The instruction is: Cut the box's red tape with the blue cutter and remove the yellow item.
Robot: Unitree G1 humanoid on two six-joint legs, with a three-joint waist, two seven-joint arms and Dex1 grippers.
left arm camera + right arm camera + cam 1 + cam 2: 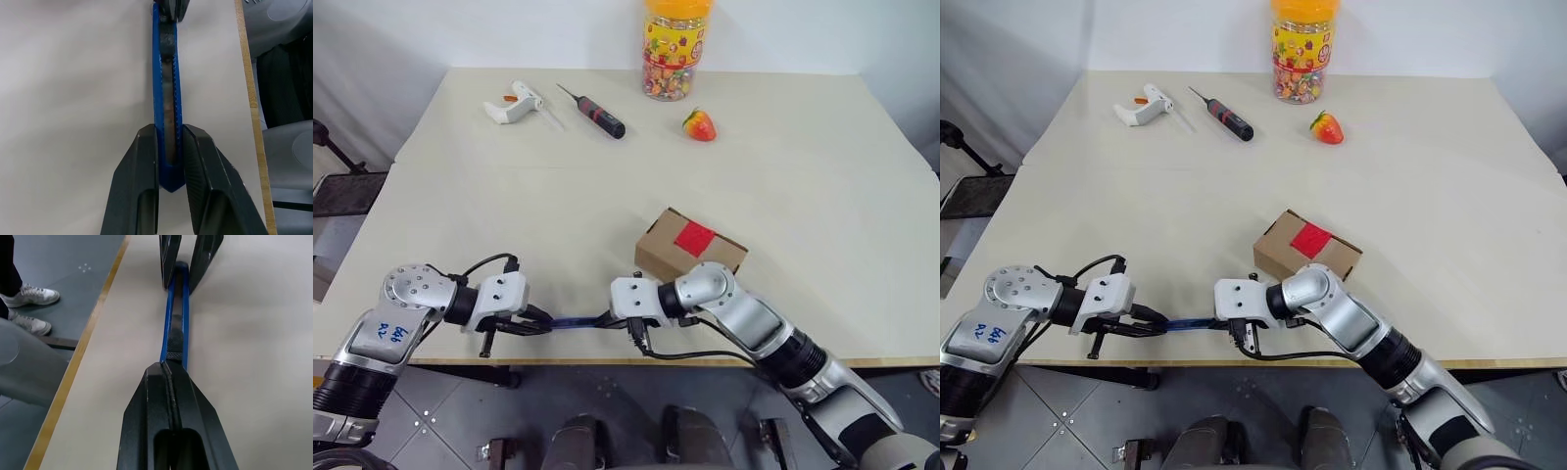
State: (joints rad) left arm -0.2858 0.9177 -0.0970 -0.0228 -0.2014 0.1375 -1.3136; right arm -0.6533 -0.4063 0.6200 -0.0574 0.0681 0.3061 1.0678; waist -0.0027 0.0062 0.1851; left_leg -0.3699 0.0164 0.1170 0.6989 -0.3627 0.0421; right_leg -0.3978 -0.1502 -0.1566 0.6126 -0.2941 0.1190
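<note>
Blue cutter (166, 103) spans both grippers above the table's (803, 166) near edge; left gripper (170, 147) clamps its butt, right gripper (168, 369) pinched shut at its slider — push steadily; box (690, 248) lies just beyond.

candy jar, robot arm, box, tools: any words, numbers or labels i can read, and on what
Blue handwriting on the left forearm shell: a few characters, not readable.
Candy jar: colourful printed label, text too small to read.
Box, red tape, blue cutter: no writing visible.
</note>
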